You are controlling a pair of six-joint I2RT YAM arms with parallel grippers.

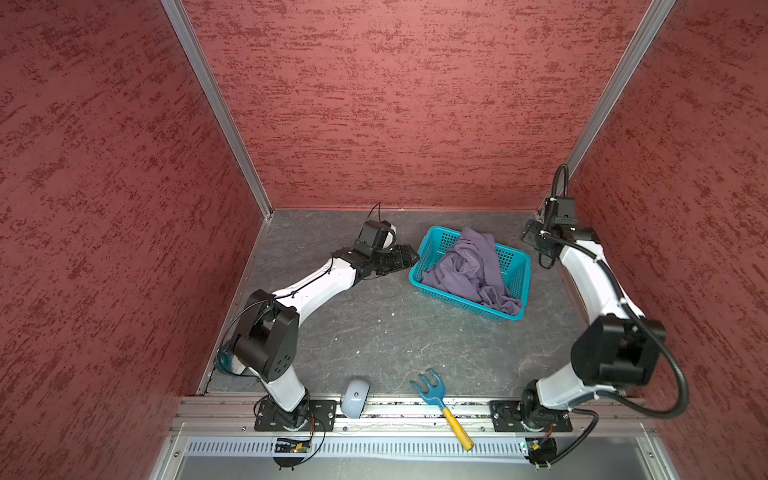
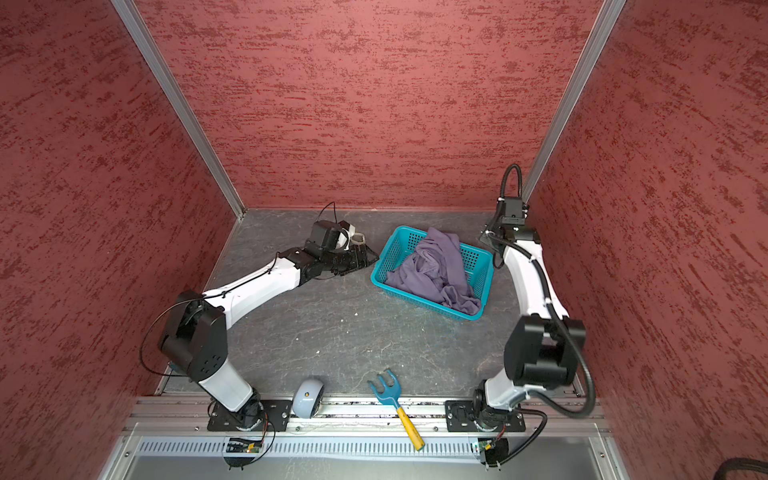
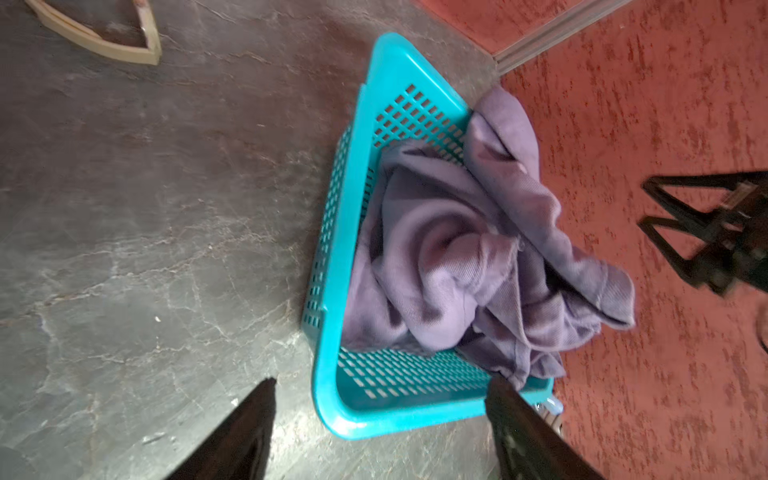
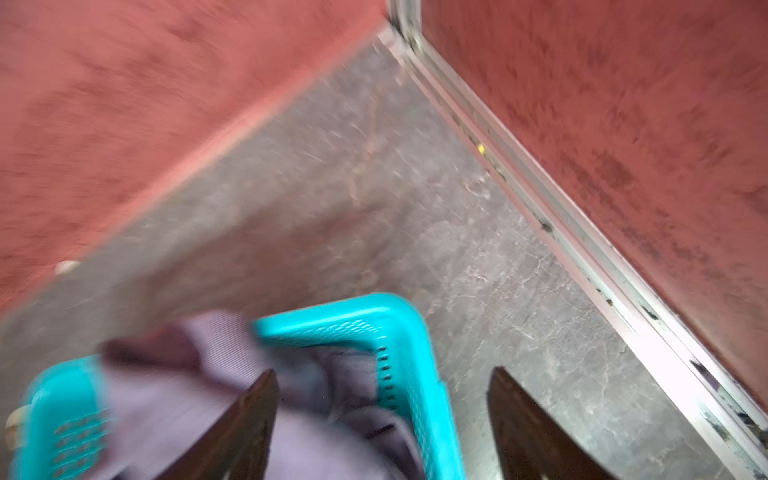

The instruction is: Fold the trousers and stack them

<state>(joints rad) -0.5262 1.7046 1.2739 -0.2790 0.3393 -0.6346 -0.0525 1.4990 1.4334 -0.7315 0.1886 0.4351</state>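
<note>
- The trousers, of lavender cloth, lie crumpled and unfolded in the teal basket, right of centre in both top views. One end rises over the basket's upper rim, and another lies across its lower right corner.
- The basket stands flat on the dark grey marbled table, turned at an angle to the table's edges.
- The left gripper sits just left of the basket's left rim, pointing at it, apart from the cloth. In the left wrist view its fingers stand wide apart at the lower edge, with the teal basket seen beyond the gap. Nothing is held.
- The right gripper is at the upper right of the basket, near the table's back right corner.
- The right wrist view is blurred. There the fingers stand wide apart, one in front of the trousers, the other in front of bare table. Neither finger touches the cloth, and no grip shows.
- A blue toy rake with a yellow handle lies at lower centre, across the table's front rail.
- A pale grey rounded object stands left of the rake, well apart from the basket.
- Red textured walls close the table on three sides.
</note>
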